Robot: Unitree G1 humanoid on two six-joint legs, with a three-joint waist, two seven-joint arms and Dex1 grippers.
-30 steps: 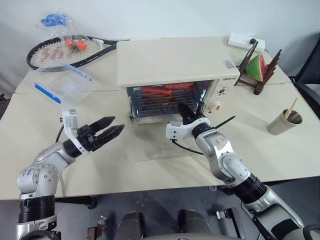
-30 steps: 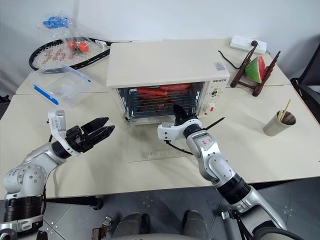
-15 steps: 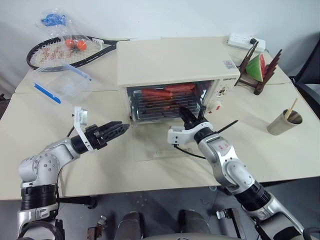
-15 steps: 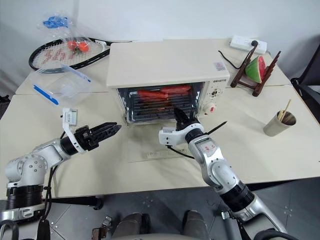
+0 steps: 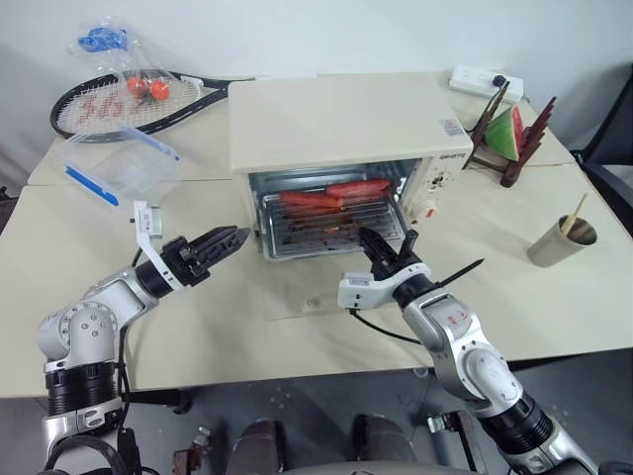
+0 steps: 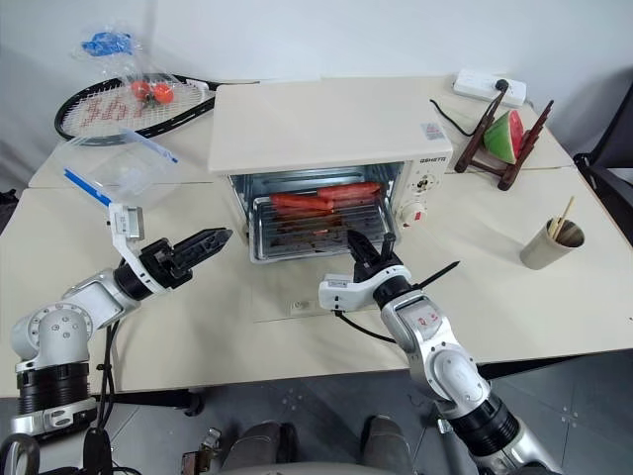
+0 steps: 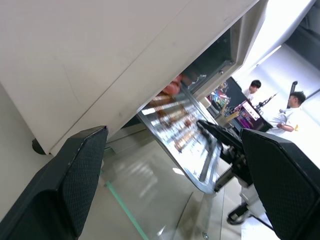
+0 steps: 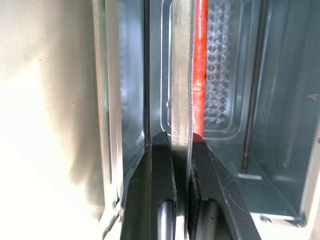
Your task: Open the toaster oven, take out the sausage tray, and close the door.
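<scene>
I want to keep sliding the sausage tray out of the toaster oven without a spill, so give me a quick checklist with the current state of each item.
1. Door folded down flat on the table, out of the way: ok.
2. Right tool shut on the sausage tray front rim: ok.
3. Tray partly out of the toaster oven: ok.
4. Sausages lying on the tray, none rolled off: ok.
5. Left tool open beside the tray, not yet supporting it: not ok.
6. Tray level in the grip: cannot tell.
</scene>
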